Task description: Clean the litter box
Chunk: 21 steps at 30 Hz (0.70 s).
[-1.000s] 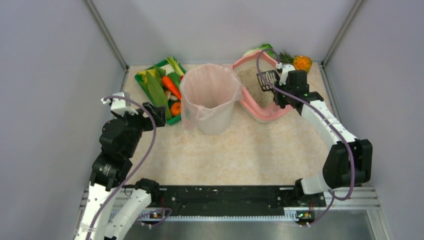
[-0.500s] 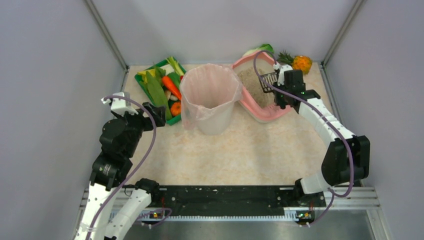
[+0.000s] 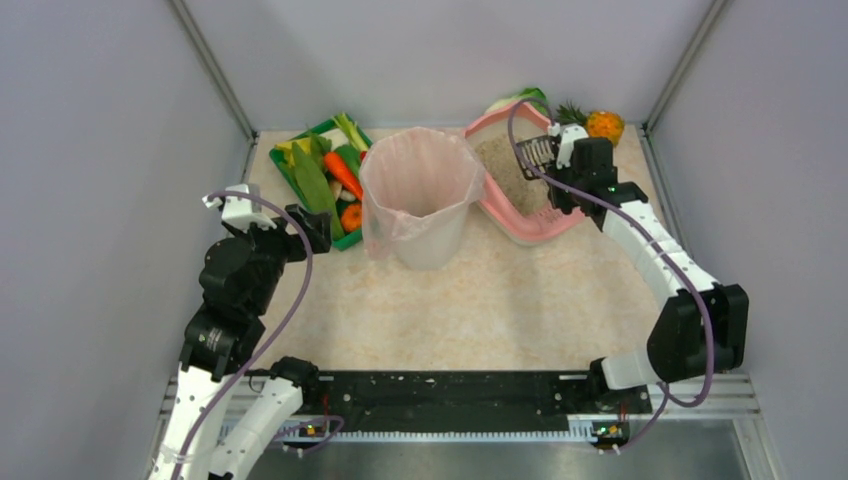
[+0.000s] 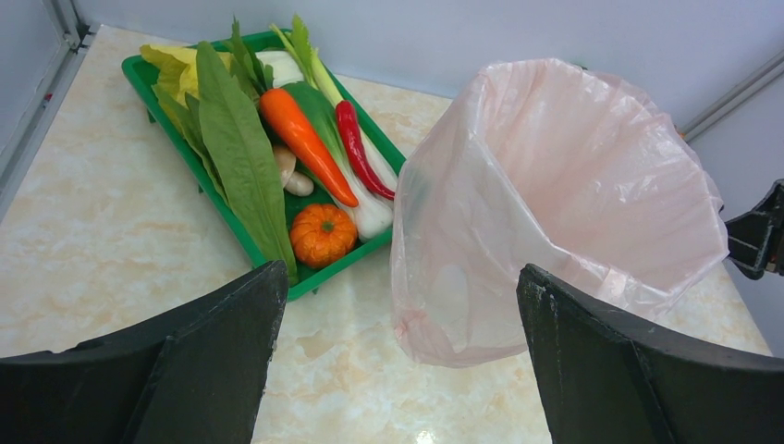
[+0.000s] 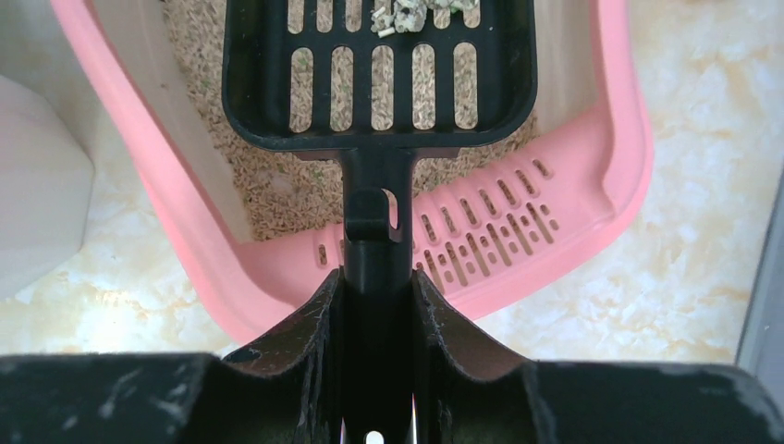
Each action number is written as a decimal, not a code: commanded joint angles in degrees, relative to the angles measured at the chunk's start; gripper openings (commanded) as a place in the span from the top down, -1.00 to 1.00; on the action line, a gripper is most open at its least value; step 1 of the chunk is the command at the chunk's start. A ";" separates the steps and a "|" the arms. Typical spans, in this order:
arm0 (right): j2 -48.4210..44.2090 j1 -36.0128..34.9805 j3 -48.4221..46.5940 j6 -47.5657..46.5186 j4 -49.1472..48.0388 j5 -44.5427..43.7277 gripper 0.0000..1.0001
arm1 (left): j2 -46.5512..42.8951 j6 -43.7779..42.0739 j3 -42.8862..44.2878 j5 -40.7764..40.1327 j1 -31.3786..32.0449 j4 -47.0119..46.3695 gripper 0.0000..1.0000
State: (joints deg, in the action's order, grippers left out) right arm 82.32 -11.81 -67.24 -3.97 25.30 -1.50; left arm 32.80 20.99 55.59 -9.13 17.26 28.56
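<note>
Top external: litter box (image 3: 530, 232) lip nearward.

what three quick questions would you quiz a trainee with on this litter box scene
1. True or false: the right gripper is shut on the handle of the black slotted plastic scoop.
2. The scoop head hangs over which? A) the pink plastic litter box with grey-beige litter B) the pink-lined bin C) the green vegetable tray
3. Fill in: the left gripper is ____ and holds nothing.
Key: 1 true; 2 A; 3 open.
</note>
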 commanded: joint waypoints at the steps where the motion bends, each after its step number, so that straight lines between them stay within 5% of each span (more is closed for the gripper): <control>1: -5.55 0.22 -0.43 -2.27 -4.06 0.94 1.00 | 0.59 -0.69 -0.57 -0.74 0.05 -3.12 -0.98; 21: -2.49 -3.44 -24.13 -5.95 13.79 0.14 1.00 | 0.50 0.16 -1.21 0.81 0.06 -4.65 -0.98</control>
State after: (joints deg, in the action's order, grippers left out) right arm 78.72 -12.51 -84.55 -8.88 35.53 -1.48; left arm 33.65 20.93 54.87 -8.82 17.26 26.94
